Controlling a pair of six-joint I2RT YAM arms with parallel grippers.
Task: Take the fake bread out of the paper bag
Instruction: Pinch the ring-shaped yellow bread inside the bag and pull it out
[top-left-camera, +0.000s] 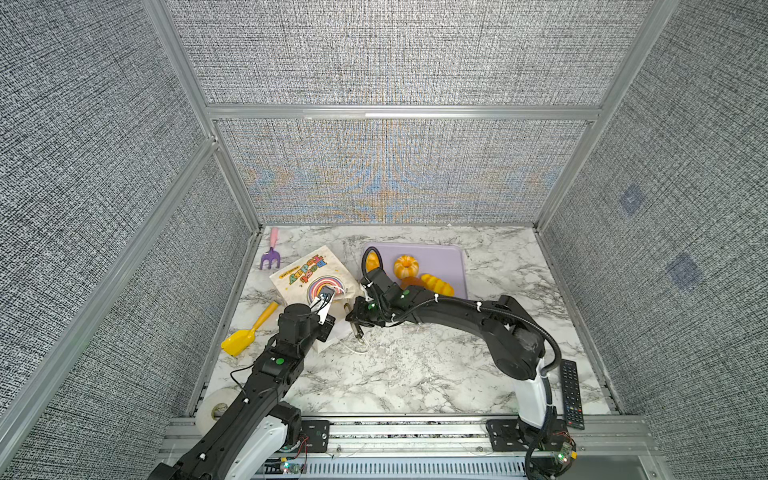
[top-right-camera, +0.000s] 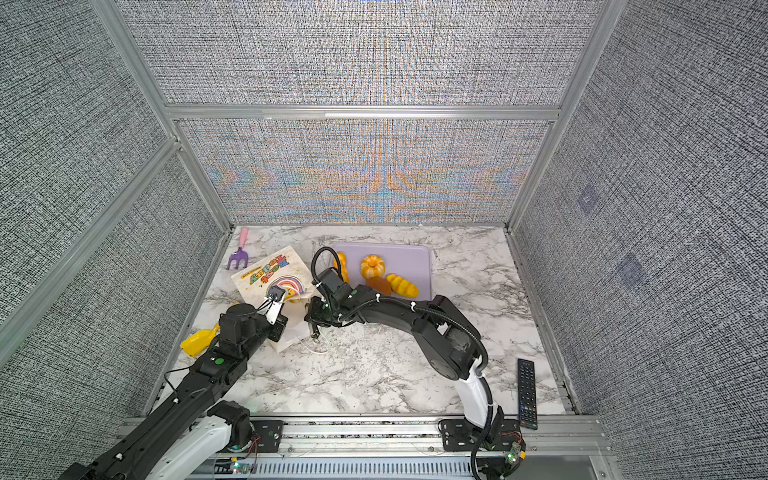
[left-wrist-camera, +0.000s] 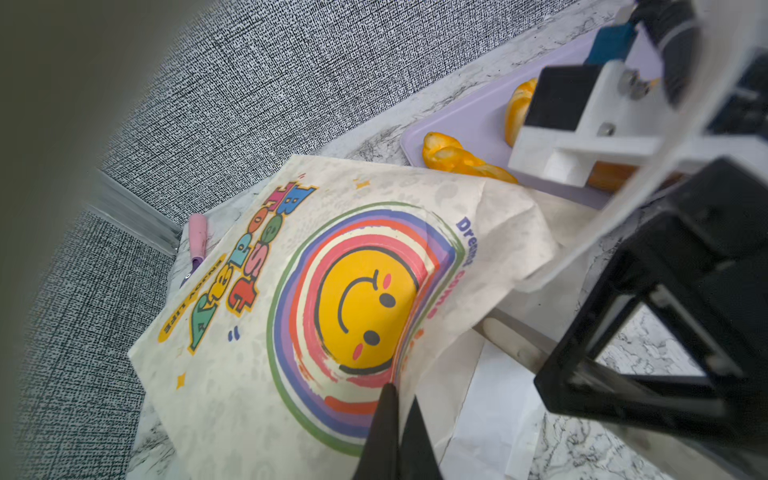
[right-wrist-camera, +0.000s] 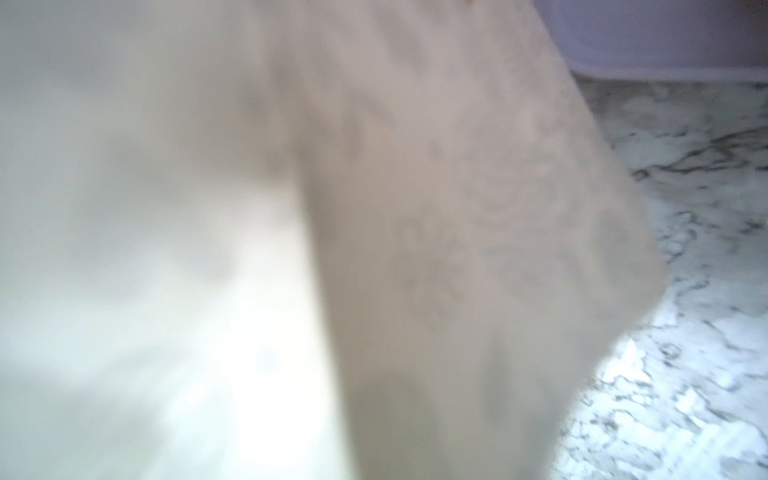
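Smack against the right wrist lens, the paper bag is filling nearly the whole frame as a cream blur, so nothing of the right pincer is showing there. In a top view the right pincer is sitting at the bag's mouth with its jaws closed. Whether it's gripping anything, can't tell.

The left pincer is pinching a raised fold of the bag's top panel at the edge of the rainbow circle, jaws clamped narrow on the paper. The bag is lying on the marble desk, printed side up, mouth pointing toward the arms. What's inside isn't visible.

Just beside it, the lilac tray is holding four pieces of fake bread: a braided stick, a fluted ring bun, a round brown bun and a striped roll.

Off to the bag's left a yellow shovel is lying on the desk, and a purple fork is sitting by the far corner.
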